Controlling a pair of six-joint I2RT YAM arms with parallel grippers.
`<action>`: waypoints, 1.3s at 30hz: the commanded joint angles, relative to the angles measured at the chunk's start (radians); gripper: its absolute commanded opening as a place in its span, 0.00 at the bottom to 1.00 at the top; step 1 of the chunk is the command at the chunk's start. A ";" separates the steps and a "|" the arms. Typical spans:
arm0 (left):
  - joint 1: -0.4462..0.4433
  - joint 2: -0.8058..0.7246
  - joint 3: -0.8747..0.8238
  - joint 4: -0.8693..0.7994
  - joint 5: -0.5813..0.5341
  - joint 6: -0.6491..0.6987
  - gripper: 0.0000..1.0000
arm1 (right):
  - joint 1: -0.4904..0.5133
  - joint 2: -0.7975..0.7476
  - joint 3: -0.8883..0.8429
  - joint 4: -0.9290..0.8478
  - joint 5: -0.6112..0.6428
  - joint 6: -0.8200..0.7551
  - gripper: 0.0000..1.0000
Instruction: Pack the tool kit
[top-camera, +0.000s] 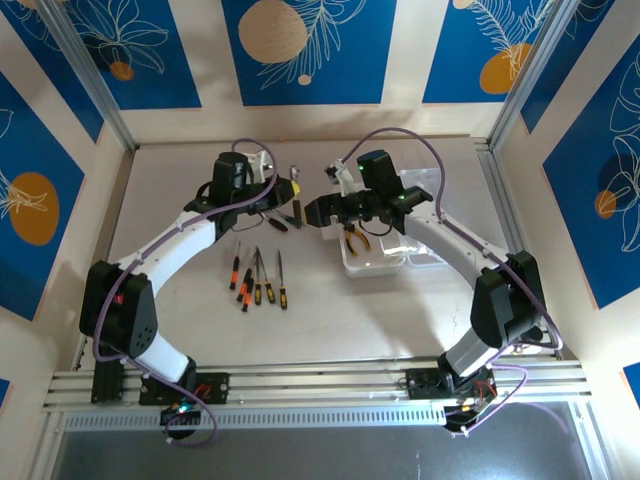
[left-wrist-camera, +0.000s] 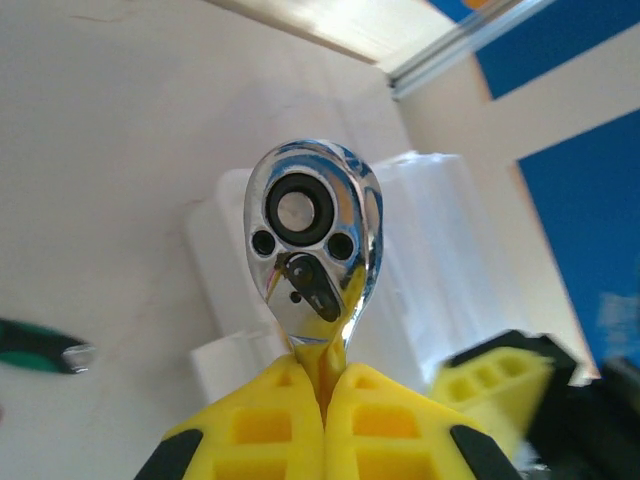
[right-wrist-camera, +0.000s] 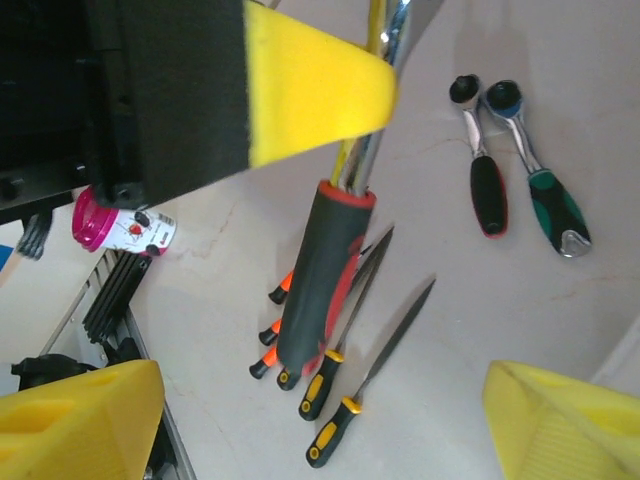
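My left gripper (left-wrist-camera: 325, 385) is shut on the shaft of a chrome ratchet wrench (left-wrist-camera: 312, 235), held off the table. In the right wrist view its black-and-red handle (right-wrist-camera: 325, 275) hangs below the left gripper's yellow finger (right-wrist-camera: 315, 90). From above, the left gripper (top-camera: 290, 200) and the wrench (top-camera: 296, 180) sit just left of the clear plastic case (top-camera: 400, 262), which holds yellow-handled pliers (top-camera: 355, 238). My right gripper (top-camera: 322, 211) is open beside them with nothing between its fingers (right-wrist-camera: 80, 420). Orange-handled screwdrivers (right-wrist-camera: 278, 292) and yellow-handled files (right-wrist-camera: 375, 380) lie on the table below.
Two more ratchets, one red-black (right-wrist-camera: 487, 165) and one green-black (right-wrist-camera: 548, 195), lie on the table. A pink cup (right-wrist-camera: 120, 225) sits near the rail by the left arm. The loose tool row (top-camera: 258, 278) lies at mid-table, with bare surface in front.
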 joint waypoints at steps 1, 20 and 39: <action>-0.021 -0.038 -0.011 0.129 0.081 -0.046 0.00 | 0.013 0.036 0.015 0.042 -0.037 0.026 0.79; -0.055 -0.018 -0.068 0.299 0.142 -0.144 0.00 | 0.018 0.054 0.003 0.135 -0.037 0.075 0.13; 0.084 -0.160 0.067 -0.486 -0.418 0.388 0.99 | -0.160 -0.068 0.012 -0.375 0.364 -0.107 0.00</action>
